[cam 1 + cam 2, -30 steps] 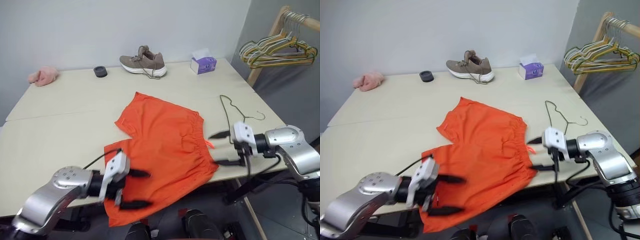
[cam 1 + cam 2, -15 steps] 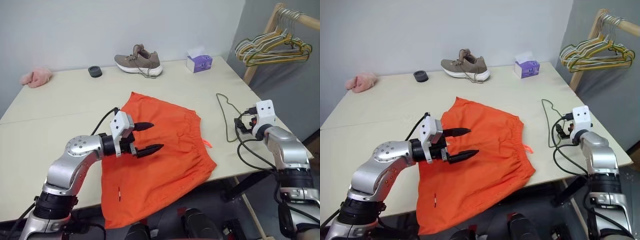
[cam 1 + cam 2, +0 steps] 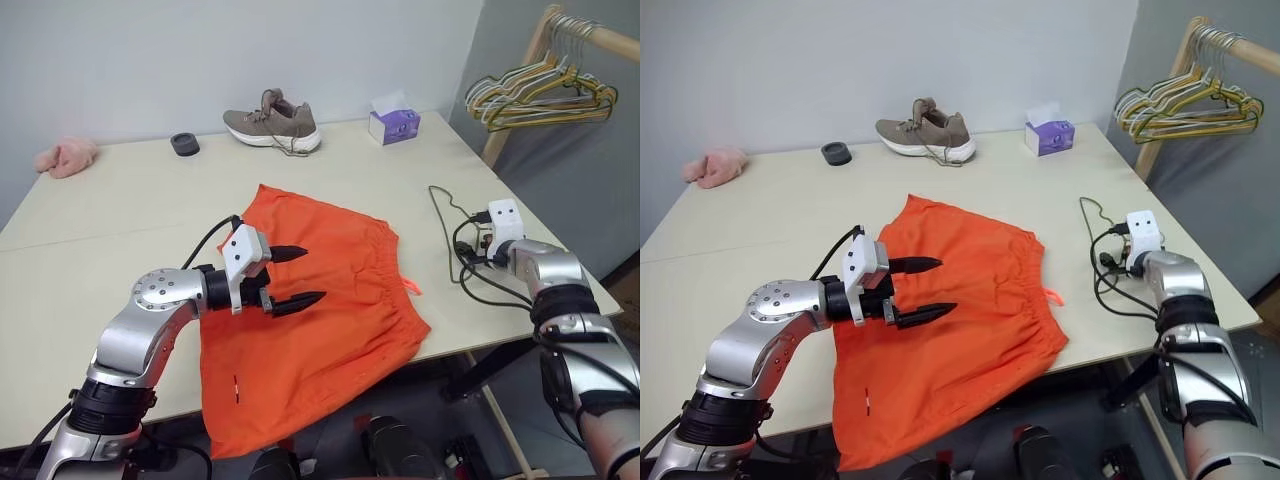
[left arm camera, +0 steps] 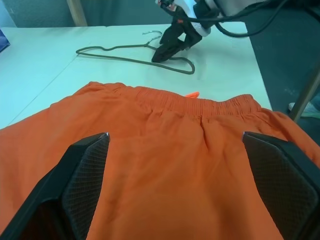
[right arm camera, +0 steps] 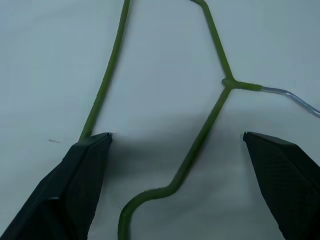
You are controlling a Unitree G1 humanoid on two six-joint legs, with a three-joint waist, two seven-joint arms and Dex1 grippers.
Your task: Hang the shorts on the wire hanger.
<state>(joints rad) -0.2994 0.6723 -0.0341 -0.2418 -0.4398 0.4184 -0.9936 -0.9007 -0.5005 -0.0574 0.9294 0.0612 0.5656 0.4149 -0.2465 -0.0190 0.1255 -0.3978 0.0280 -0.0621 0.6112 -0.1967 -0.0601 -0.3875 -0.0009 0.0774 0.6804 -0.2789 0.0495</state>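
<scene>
The left eye view shows the orange shorts (image 3: 318, 320) spread flat on the pale table (image 3: 120, 220), their near leg hanging over the near edge, with the wire hanger (image 3: 447, 228) lying flat just to their right and apart from the fabric. The left gripper (image 3: 288, 276) hovers above the left part of the shorts with its fingers spread wide and nothing between them. In the right wrist view the right gripper (image 5: 177, 150) is just above the wire hanger near where the hook joins the frame, fingers wide either side of the wire, which lies free on the table.
</scene>
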